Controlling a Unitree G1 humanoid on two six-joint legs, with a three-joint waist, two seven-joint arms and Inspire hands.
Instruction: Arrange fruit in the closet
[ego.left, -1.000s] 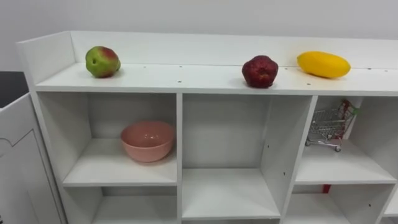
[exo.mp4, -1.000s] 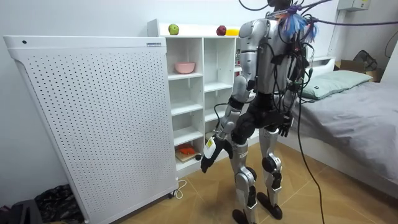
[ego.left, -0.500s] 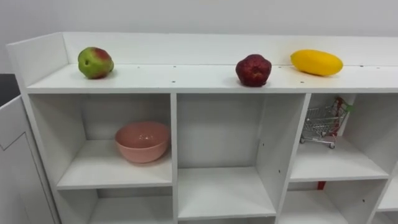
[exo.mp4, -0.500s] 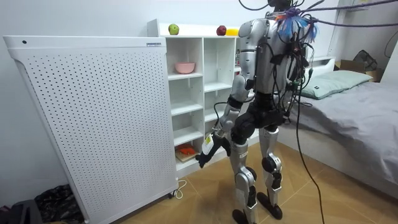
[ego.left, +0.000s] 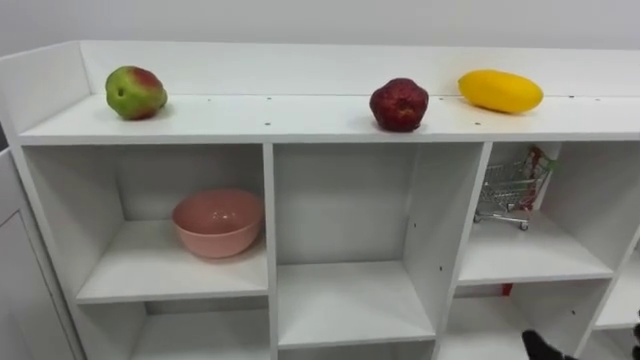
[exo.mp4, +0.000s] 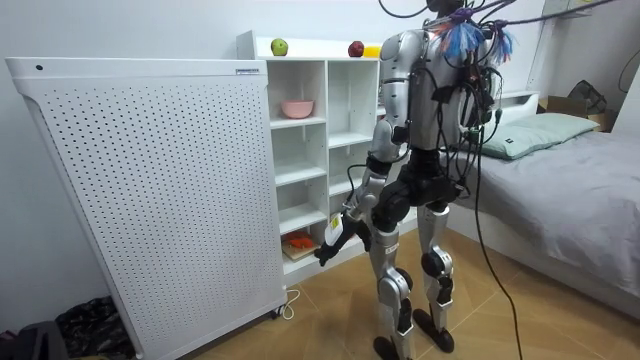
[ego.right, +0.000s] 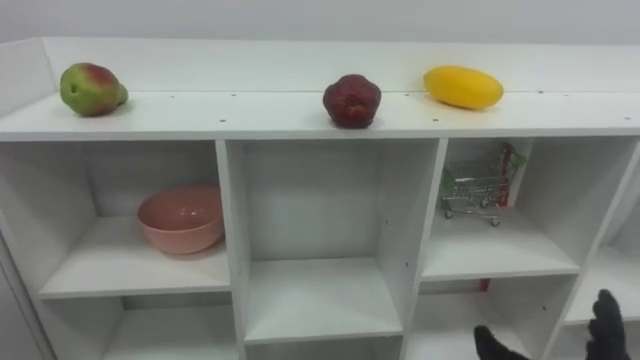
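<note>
You're viewing home bedroom. Room view: bed (exo.mp4: 570, 175) with grey cover and pillow (exo.mp4: 530, 130) at 3 o'clock; white cubby closet (exo.mp4: 326, 170) against wall at 12 o'clock; white perforated panel (exo.mp4: 150, 190) at 9 o'clock; wood-plank floor (exo.mp4: 300, 335) at 6 o'clock.

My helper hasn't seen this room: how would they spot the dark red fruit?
Three fruits lie on top of the white shelf unit. The dark red fruit is the middle one, between a green-red apple and a long yellow fruit; it alone is dark.

White closet (ego.left: 300, 122) holds green-red apple (ego.left: 135, 92), dark-red fruit (ego.left: 399, 104), yellow fruit (ego.left: 500, 90), pink bowl (ego.left: 217, 222).
</note>
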